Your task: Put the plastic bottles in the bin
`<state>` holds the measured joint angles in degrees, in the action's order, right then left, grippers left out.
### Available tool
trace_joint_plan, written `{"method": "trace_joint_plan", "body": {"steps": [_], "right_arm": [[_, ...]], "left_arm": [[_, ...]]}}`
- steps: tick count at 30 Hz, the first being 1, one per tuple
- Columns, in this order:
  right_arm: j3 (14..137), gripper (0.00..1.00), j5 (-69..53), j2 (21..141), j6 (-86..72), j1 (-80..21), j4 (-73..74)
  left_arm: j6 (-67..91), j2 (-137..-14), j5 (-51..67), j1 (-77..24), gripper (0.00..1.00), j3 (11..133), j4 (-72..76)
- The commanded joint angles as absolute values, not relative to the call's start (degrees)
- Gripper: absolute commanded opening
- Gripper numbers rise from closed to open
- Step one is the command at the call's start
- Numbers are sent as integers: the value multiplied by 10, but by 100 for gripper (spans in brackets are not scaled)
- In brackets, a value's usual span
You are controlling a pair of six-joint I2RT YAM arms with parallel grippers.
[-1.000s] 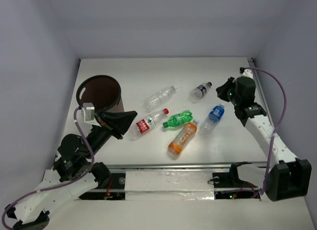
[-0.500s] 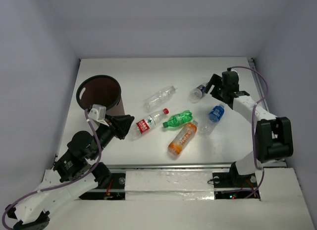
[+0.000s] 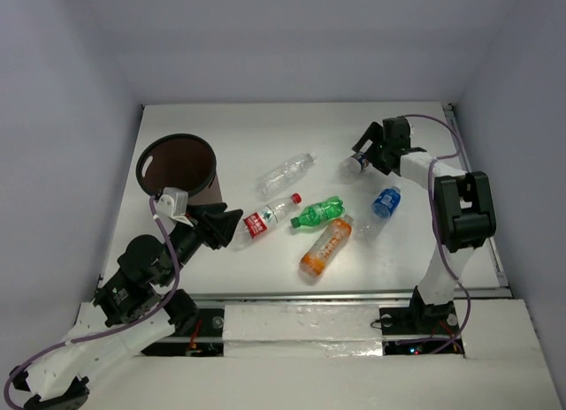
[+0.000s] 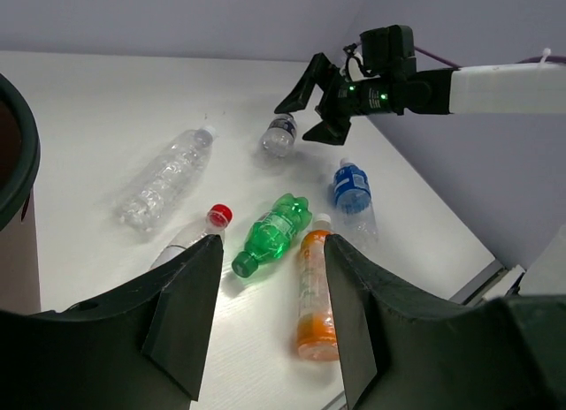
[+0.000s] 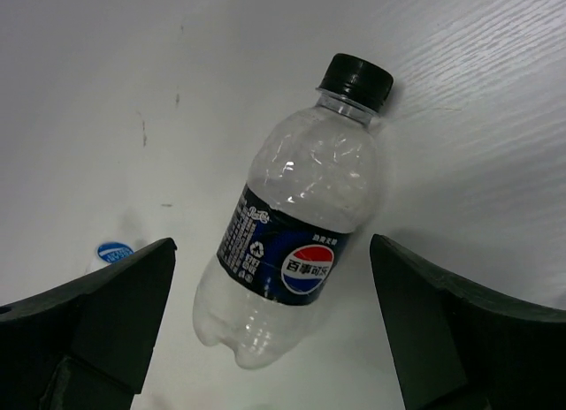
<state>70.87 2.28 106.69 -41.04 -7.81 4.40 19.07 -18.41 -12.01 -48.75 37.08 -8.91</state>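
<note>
Six bottles (image 3: 325, 245) lying on the table (image 3: 239, 132), all outside the bin (image 3: 208, 185) at far left, right gripper (image 5: 272, 245) spread wide over black-capped bottle (image 5: 301, 207), left gripper (image 4: 271, 242) parted, empty, just beside red-capped bottle (image 3: 265, 218).

Six bottles (image 3: 318, 212) right of bin (image 3: 177, 137)

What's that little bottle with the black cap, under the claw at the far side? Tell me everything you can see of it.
The black-capped bottle is small, made of clear plastic, and looks empty. A dark label wraps its middle, with a round red, white and blue logo and white print. Its cap is on. It lies on its side on the white table, touching no other bottle. The right claw hangs over it, open, one finger on each side, neither touching it.
</note>
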Motion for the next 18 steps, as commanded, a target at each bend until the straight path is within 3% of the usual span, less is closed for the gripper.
{"method": "trace_joint_plan", "body": {"steps": [1,4,10,18], "right_arm": [[748,95,21,1088,-435,-78,28],[771,77,17,1106,-439,-78,44],[799,61,5,1135,-425,-78,79],[846,67,-33,1157,-382,-78,149]], "left_arm": [[178,-176,-109,-485,47,372,-69],[174,-176,-102,-480,46,372,-66],[173,-172,-91,-468,46,371,-62],[174,-156,-82,-463,46,370,-59]]}}
